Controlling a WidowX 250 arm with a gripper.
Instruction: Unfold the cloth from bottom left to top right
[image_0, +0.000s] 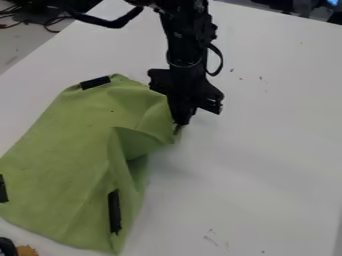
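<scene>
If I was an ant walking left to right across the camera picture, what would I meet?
Left-edge black patch → something orange at the bottom → upper black patch → lower black patch → gripper, by the green cloth's right side.

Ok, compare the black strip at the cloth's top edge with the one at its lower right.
The top strip runs mostly sideways in view; the lower-right strip runs nearly up and down. The top strip looks shorter, the lower-right strip longer. Both are black, on the green cloth.
</scene>
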